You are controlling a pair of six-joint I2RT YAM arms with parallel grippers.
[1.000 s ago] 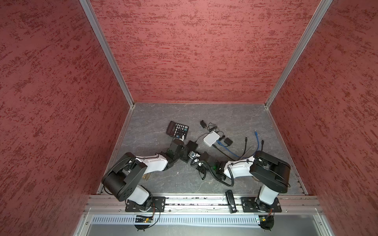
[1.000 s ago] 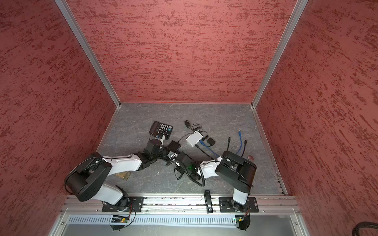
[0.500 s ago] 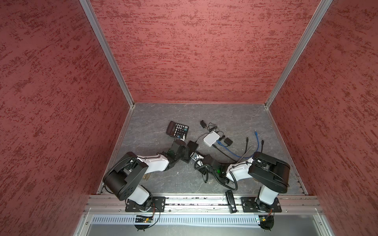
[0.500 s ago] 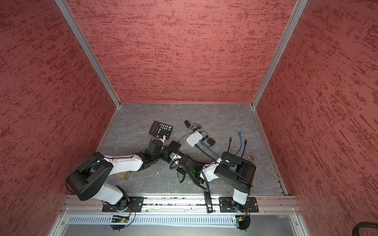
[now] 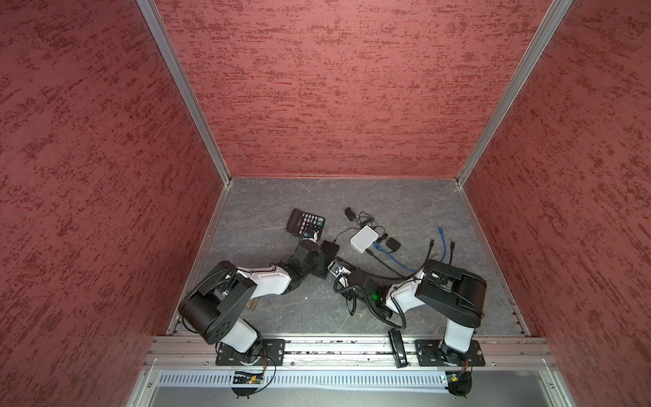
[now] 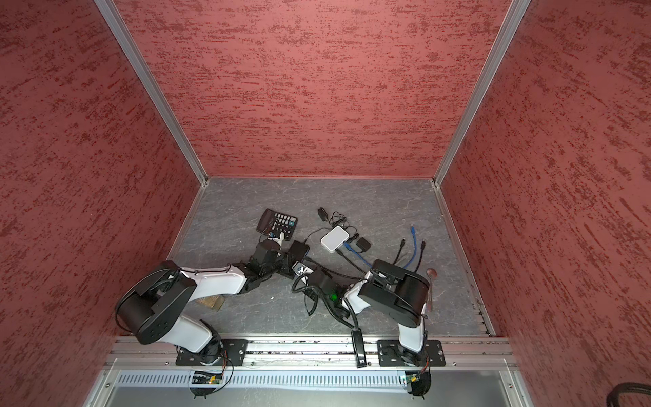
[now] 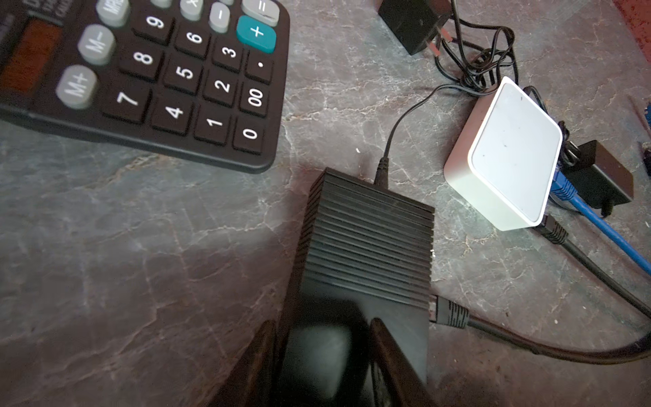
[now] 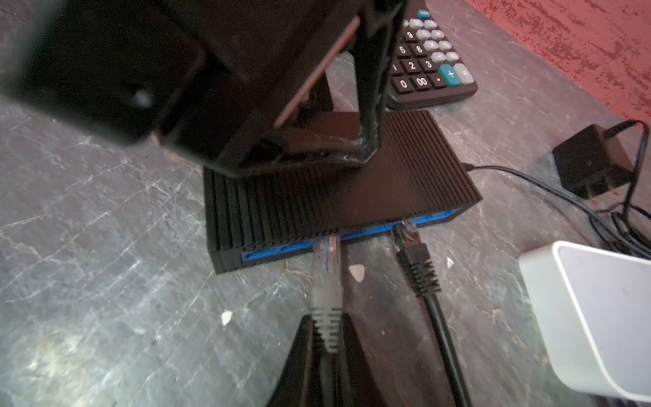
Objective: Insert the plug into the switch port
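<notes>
The switch (image 8: 405, 183) is a black ribbed box with a blue port face, lying flat on the grey floor; it also shows in both top views (image 5: 329, 250) (image 6: 298, 249). My left gripper (image 7: 324, 327) is part open over the switch (image 7: 370, 239) at its near end and holds it down. My right gripper (image 8: 327, 327) is shut on the grey boot of the plug (image 8: 327, 267). The plug's clear tip meets the blue port face, and most of its body shows outside. A black cable plug (image 8: 415, 260) sits in a port beside it.
A black calculator (image 5: 304, 222) lies just behind the switch. A white box (image 5: 364, 238) with blue and black cables and a black adapter (image 8: 591, 162) lies to the right. Loose cable ends (image 5: 442, 243) lie near the right arm. Red walls close in three sides.
The right arm has edged left toward the switch with the plug, and the cable loop behind it has shifted. The left gripper stays on the switch.
</notes>
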